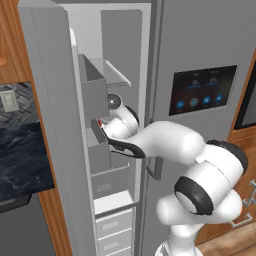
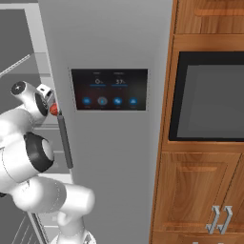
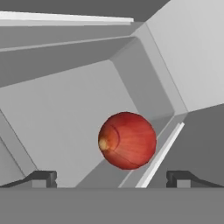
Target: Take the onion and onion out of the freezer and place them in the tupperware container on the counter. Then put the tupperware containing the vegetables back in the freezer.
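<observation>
The white arm is reaching into the tall grey steel freezer (image 1: 107, 100), where its pincer (image 3: 111, 178) is standing wide open with a dark fingertip (image 3: 43, 178) showing on either side of the bright red-orange round onion (image 3: 127, 140). That onion is sitting on a grey shelf inside the freezer, just ahead of the pincer and between its tips but not touching them. Being round, it could roll deeper along the shelf if one tip is nudging it before both are closing.
</observation>
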{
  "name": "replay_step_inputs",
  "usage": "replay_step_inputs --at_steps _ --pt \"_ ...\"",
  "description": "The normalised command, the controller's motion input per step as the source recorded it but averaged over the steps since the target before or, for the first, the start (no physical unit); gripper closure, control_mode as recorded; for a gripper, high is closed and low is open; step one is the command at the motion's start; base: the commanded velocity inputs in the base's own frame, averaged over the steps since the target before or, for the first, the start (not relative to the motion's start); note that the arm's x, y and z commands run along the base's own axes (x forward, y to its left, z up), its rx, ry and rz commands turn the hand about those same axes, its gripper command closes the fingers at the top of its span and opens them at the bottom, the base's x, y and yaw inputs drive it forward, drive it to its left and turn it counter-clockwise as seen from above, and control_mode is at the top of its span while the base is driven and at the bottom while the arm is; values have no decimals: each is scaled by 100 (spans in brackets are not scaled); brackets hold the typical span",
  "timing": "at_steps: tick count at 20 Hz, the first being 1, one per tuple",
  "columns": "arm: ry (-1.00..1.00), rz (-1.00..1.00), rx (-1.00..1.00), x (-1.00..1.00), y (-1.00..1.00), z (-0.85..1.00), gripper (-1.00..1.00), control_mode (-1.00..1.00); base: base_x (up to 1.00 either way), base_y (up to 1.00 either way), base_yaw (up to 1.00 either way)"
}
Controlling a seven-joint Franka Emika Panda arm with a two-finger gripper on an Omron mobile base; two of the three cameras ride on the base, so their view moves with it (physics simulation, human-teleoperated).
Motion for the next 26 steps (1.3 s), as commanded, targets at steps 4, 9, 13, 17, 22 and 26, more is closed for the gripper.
replay_step_inputs --at_steps 4,9,13,17,22,26 --pt "0 -4 0 39 0 -11 -100 -100 0 0 0" --pt "-1 -3 0 37 0 -28 -100 -100 0 0 0" --pt "-3 -1 0 20 1 -28 -100 -100 0 0 0" --pt "0 -1 0 19 1 -20 -100 -100 0 0 0" --pt "0 -1 0 28 2 -12 -100 -100 0 0 0" --pt "0 -1 0 25 15 -7 -100 -100 0 0 0"
